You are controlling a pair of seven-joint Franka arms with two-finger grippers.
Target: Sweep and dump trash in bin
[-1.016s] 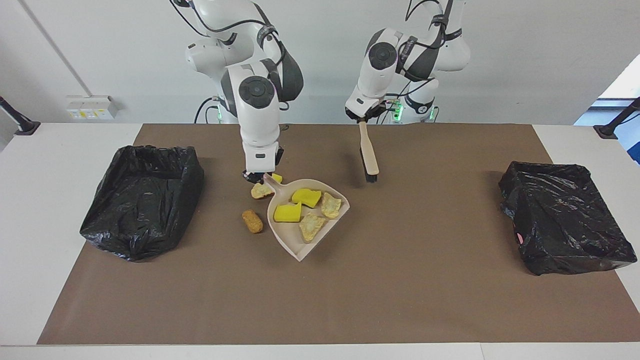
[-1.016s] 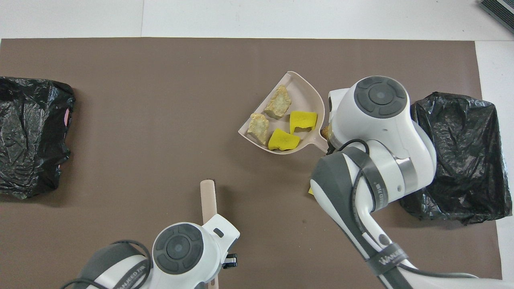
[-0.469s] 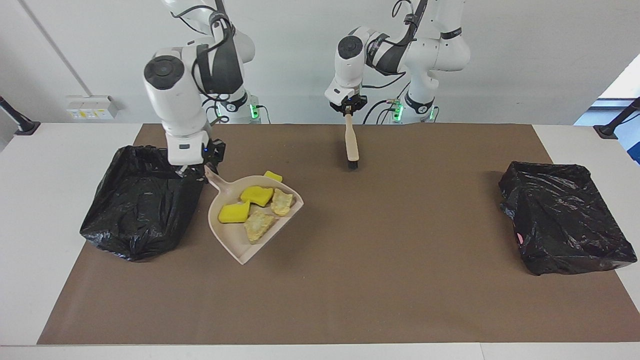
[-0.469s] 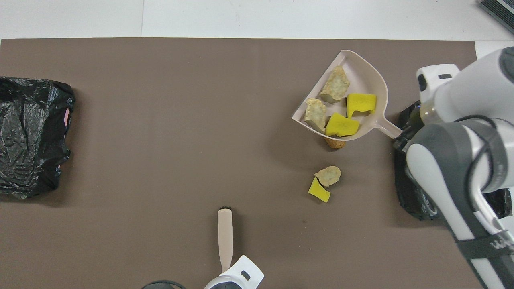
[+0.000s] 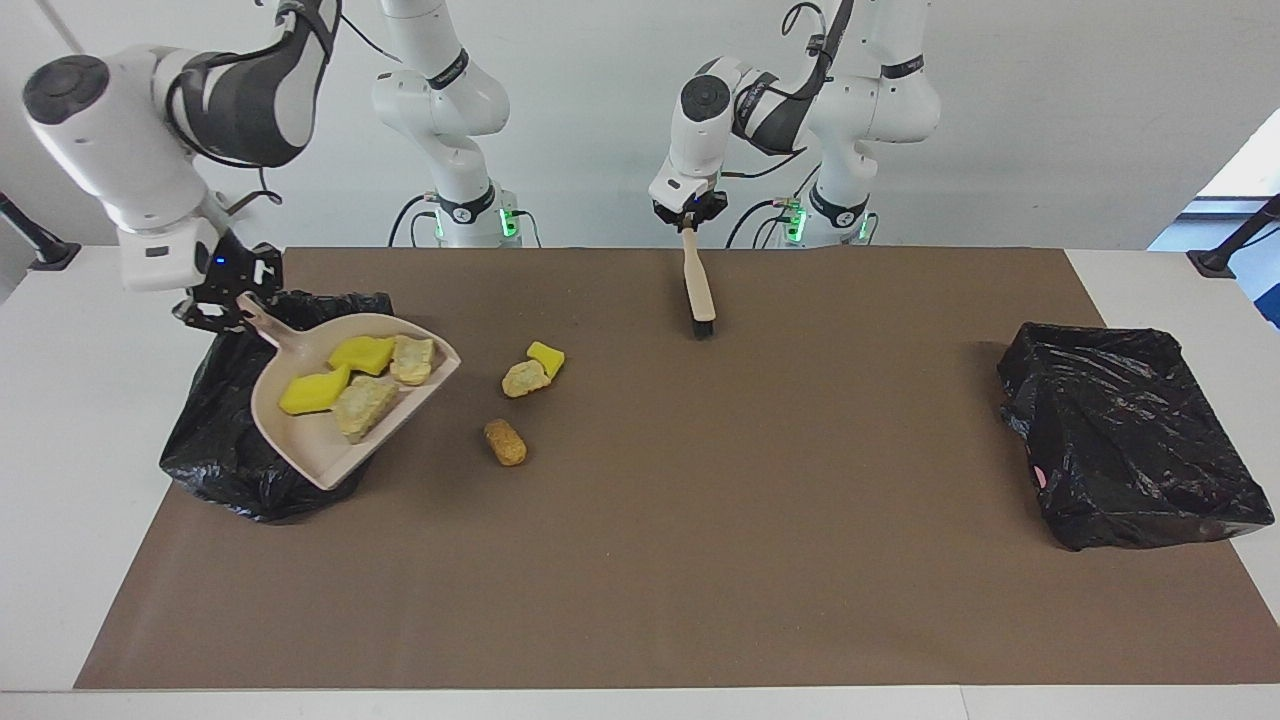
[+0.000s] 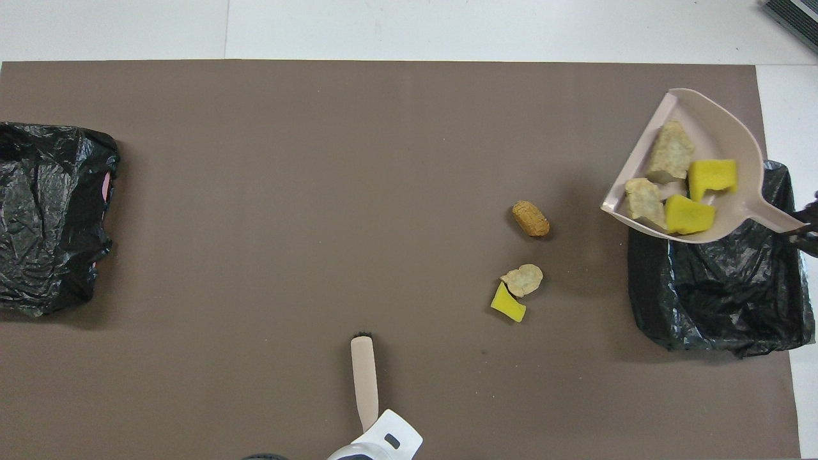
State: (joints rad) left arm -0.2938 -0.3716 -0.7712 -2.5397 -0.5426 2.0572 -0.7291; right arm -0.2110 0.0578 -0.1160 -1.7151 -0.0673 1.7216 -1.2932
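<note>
Now we are carrying the dustpan [image 5: 330, 420] in the air over the black bin [image 5: 215, 455] at the right arm's end of the counter [image 5: 700, 560], our right tool [image 5: 222, 300] clamped shut on the end of its handle. Four pieces of trash [image 5: 355, 378] are riding in the pan, two yellow sponge chunks and two pale bread-like lumps, the sponge chunks lying nearer the handle and the pale lumps near the pan's open front edge. Three more pieces are lying on the brown mat: a yellow wedge [image 5: 546, 357] touching a tan lump [image 5: 523, 379], and a golden-brown lump [image 5: 505, 441] a little farther from the robots. Our left tool [image 5: 690, 224] is shut on the handle of the brush [image 5: 698, 290], which is hanging bristles down over the mat close to the robots, waiting. We are judging these scraps to be very light, soft and dry, so they should be sliding off the smooth plastic at a modest tilt, though the sponge may be bouncing or clinging a little. We would not be pinching them directly; the pan is the thing to hold, and its handle gives a stiff, narrow grip. Because the load sits out from that grip, we are expecting the pan to want to twist, so a firm hold and a slow tip over the bin's open middle seem wise.
</note>
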